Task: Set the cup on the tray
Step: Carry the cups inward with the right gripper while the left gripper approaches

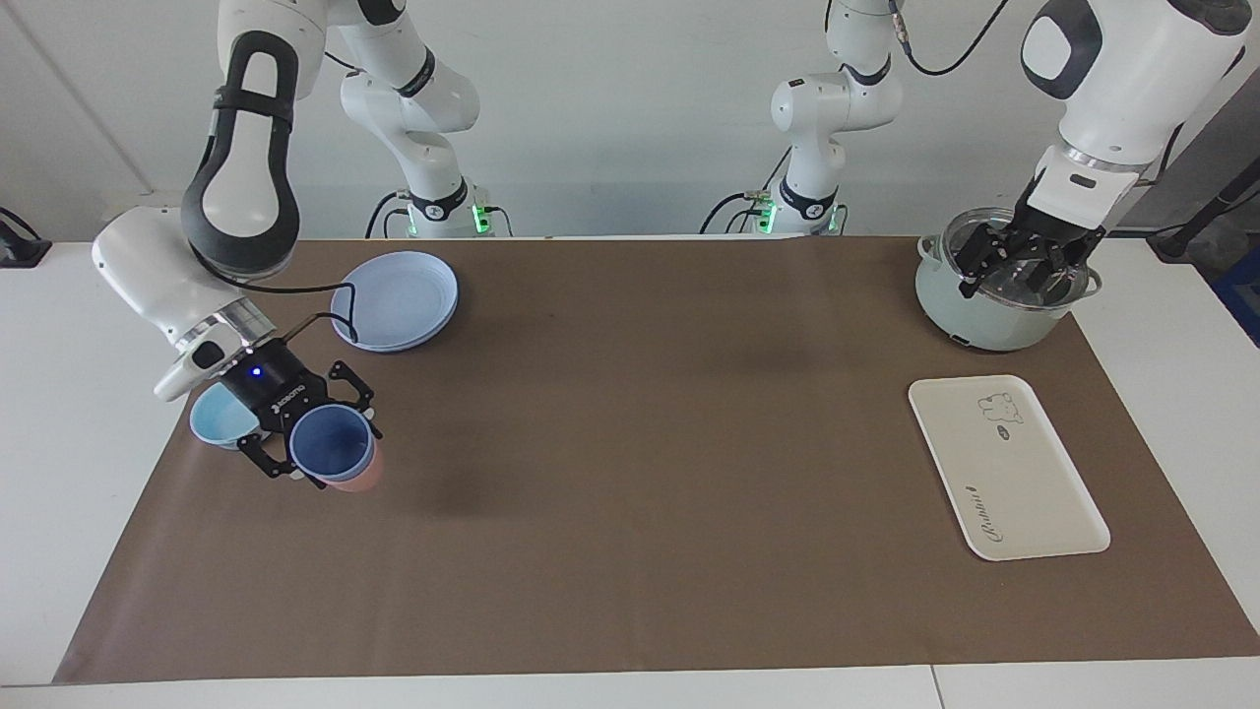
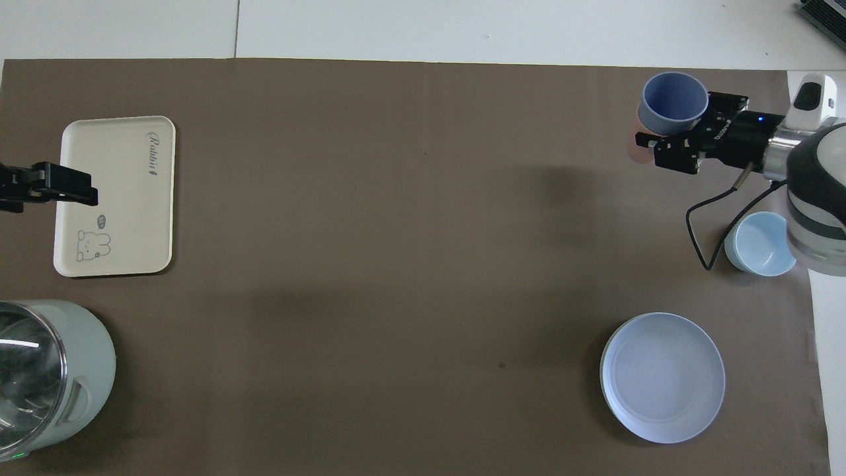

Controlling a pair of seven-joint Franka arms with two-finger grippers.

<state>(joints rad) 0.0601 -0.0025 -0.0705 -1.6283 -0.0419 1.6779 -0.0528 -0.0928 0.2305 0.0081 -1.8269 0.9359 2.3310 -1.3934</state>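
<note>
The periwinkle-blue cup (image 1: 333, 440) (image 2: 673, 102) is held by my right gripper (image 1: 325, 445) (image 2: 675, 124), which is shut on it and holds it up with a pink cup (image 1: 360, 480) (image 2: 636, 151) stacked under it at the right arm's end of the table. The cup's opening tilts up toward the camera. The cream-white tray (image 1: 1004, 473) (image 2: 119, 198) lies flat and bare at the left arm's end. My left gripper (image 1: 1022, 274) hangs open over the tray, and only its tip (image 2: 63, 187) shows in the overhead view.
A pale green pot (image 1: 984, 320) (image 2: 73, 370) with a glass lid stands nearer to the robots than the tray. A round blue plate (image 1: 396, 300) (image 2: 662, 377) and a light-blue bowl (image 1: 219, 416) (image 2: 760, 244) lie at the right arm's end. A brown mat (image 1: 640, 443) covers the table.
</note>
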